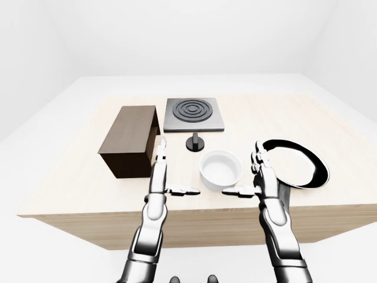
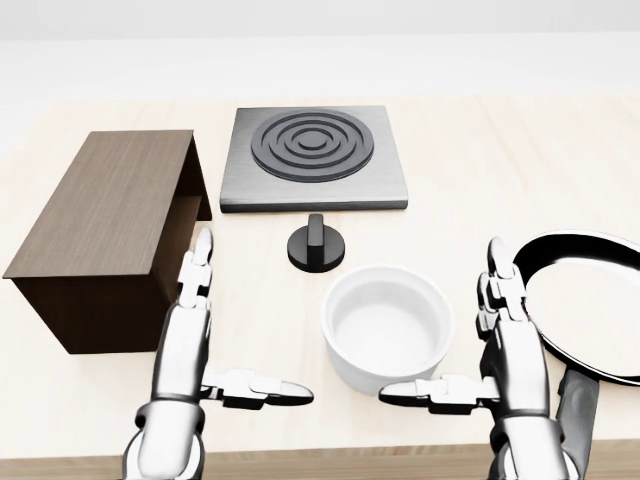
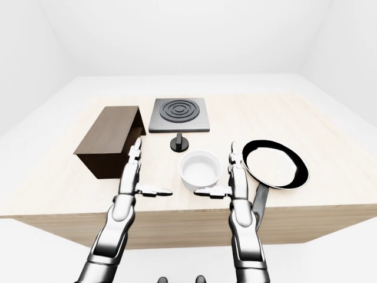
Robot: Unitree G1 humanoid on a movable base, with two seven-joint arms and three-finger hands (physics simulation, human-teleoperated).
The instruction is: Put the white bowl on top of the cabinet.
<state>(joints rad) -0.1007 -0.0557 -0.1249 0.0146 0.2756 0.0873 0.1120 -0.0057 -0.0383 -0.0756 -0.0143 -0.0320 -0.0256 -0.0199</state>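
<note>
The white bowl [image 2: 388, 324] stands upright on the wooden table, below the black knob. The dark brown cabinet [image 2: 108, 228] lies to its left, its open side toward the stove plate. My left hand [image 2: 215, 330] is open, fingers pointing up and thumb pointing right, between cabinet and bowl. My right hand [image 2: 470, 335] is open, thumb pointing left, just right of the bowl. Neither hand touches the bowl.
A grey stove plate with black rings [image 2: 313, 155] sits at the top. A black knob [image 2: 317, 245] stands below it. A black frying pan [image 2: 590, 300] lies at the right, its handle behind my right hand. The table's near edge [image 1: 194, 213] runs under my wrists.
</note>
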